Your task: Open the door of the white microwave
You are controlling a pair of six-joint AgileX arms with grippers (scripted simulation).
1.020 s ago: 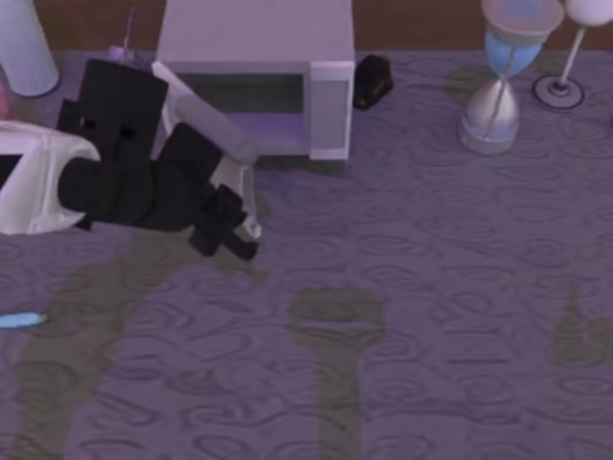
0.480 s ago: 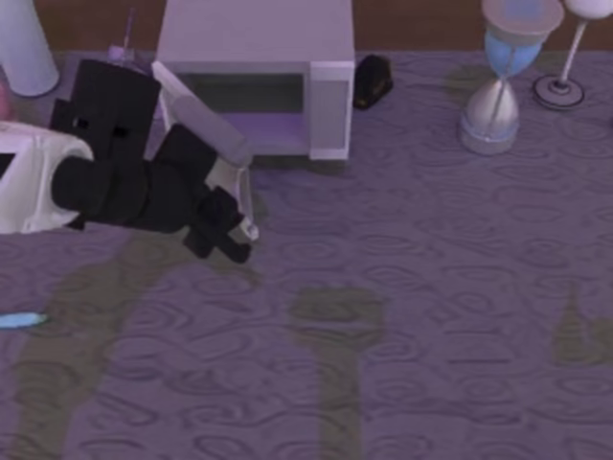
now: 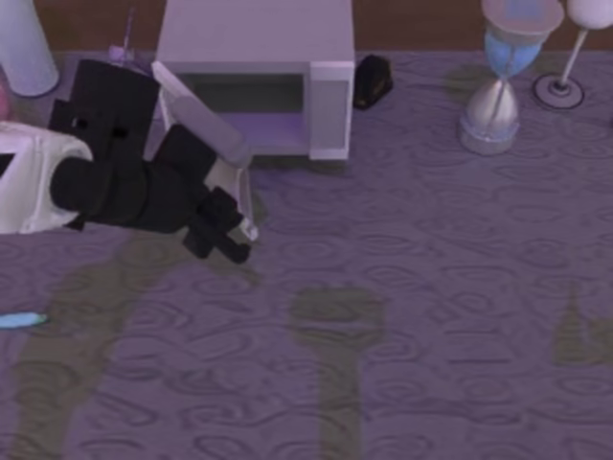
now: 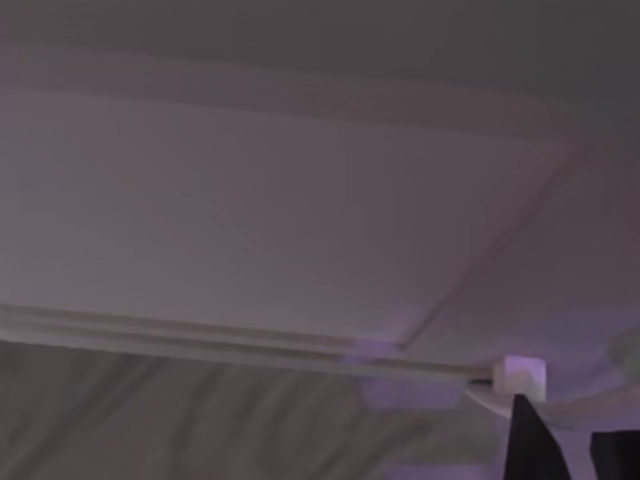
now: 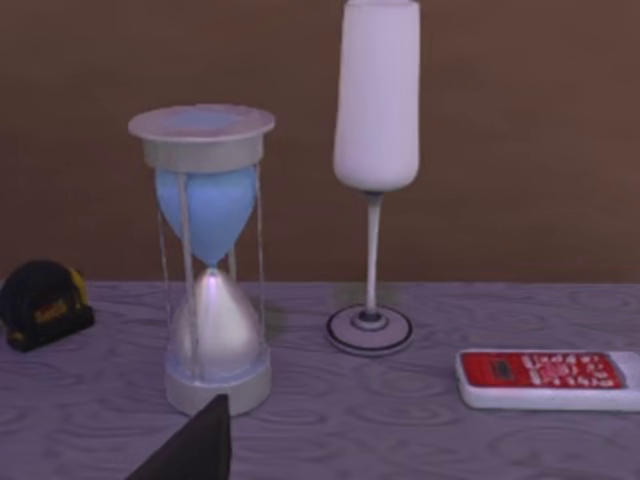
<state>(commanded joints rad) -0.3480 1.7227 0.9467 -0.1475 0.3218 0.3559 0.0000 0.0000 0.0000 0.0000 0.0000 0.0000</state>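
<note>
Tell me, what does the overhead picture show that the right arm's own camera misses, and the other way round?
Only the top view shows the white microwave, its door swung open, and the left gripper at the door's free edge. Only the right wrist view shows a red-and-white remote. Both show the hourglass, the white stemmed glass and the small black tape measure.

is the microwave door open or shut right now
Open. In the top view the door swings out from the white microwave, exposing its interior, with the left hand at the door's free edge.
</note>
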